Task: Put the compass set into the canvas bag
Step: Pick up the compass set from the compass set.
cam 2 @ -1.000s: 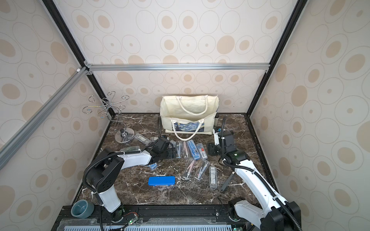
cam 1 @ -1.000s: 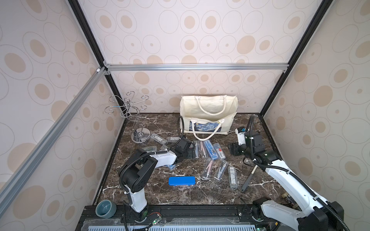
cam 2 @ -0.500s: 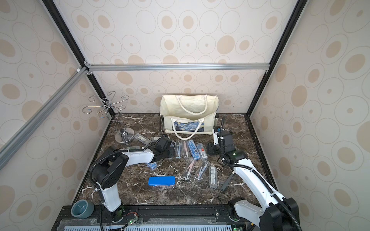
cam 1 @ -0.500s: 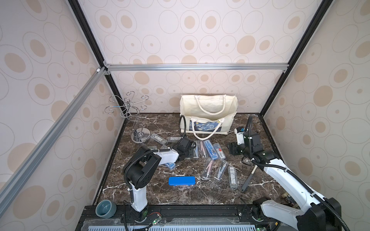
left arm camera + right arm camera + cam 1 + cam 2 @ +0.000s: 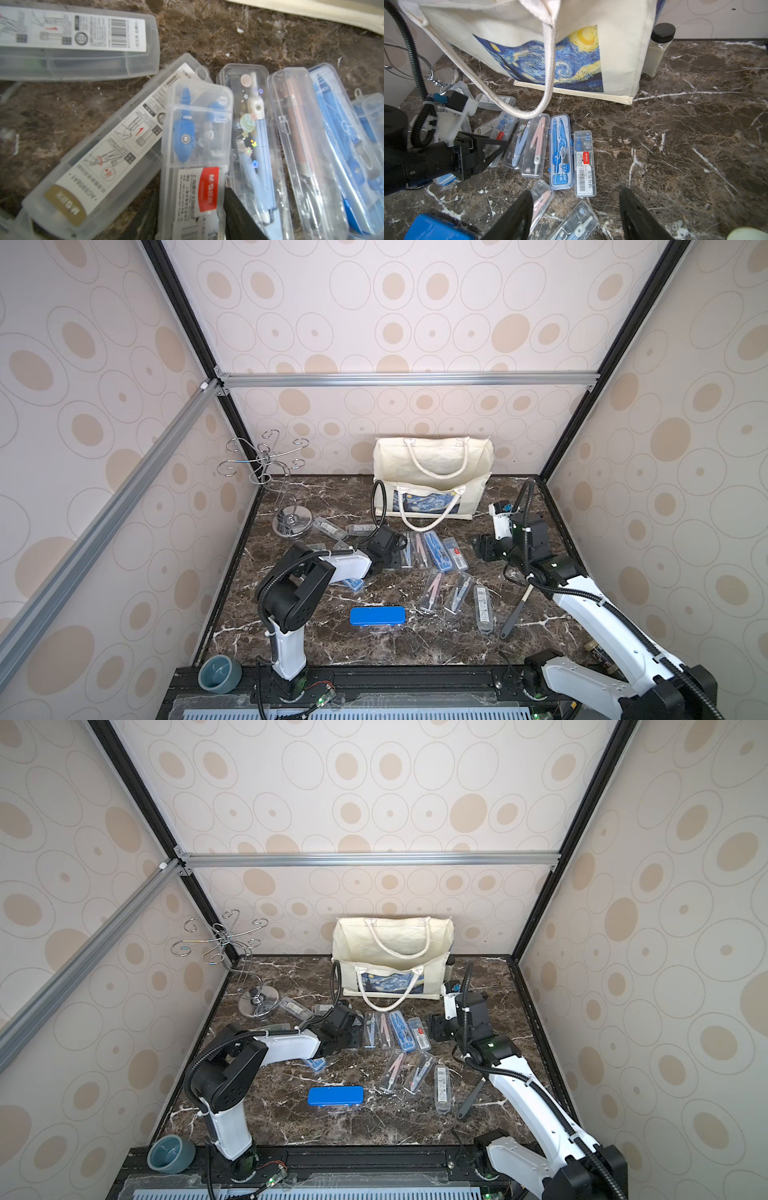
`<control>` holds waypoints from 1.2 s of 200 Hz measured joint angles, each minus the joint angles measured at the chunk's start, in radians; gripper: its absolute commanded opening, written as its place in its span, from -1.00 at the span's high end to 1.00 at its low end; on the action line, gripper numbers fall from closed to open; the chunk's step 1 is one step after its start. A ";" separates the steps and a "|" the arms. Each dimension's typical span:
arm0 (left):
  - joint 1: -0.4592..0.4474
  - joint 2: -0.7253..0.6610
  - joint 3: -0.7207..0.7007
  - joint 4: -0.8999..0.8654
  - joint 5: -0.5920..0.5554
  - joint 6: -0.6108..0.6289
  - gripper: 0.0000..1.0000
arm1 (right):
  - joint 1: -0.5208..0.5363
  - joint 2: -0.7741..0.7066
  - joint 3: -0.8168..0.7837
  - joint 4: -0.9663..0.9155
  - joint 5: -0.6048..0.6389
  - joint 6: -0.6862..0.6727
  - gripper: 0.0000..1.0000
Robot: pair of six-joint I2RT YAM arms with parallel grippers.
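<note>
**Left gripper clamped on a compass set at the foot of the bag**

The left gripper sits low over the table. Its fingers press against the two long sides of a compass set, a clear plastic case with a blue compass and a red label inside. The case rests partly on top of a frosted case with a gold label (the two overlap along one long edge). Just beside it on the other side runs a row of clear cases holding pale blue, pink and blue compasses.

The canvas bag stands upright against the back wall with its mouth open and its starry print facing the arms. One rope handle hangs down the front toward the row of cases. The gripped set lies near the bag's foot, outside it.

The right gripper hovers above the table to the right of the row. Its fingers are well apart, with nothing between them.

Both top views also show a blue box toward the front, more cases near it and a wire stand at the back left. A black-capped bottle stands just beside the bag.
</note>
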 measured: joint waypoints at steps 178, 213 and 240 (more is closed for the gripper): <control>-0.001 -0.274 -0.319 0.414 0.225 0.116 0.24 | 0.000 0.041 -0.045 0.111 -0.275 0.035 -0.34; -0.006 -0.283 -0.350 0.559 0.376 0.122 0.22 | 0.022 0.071 -0.047 0.177 -0.330 0.093 -0.32; -0.011 -0.283 -0.357 0.664 0.494 0.116 0.19 | 0.072 0.117 -0.044 0.214 -0.351 0.117 -0.31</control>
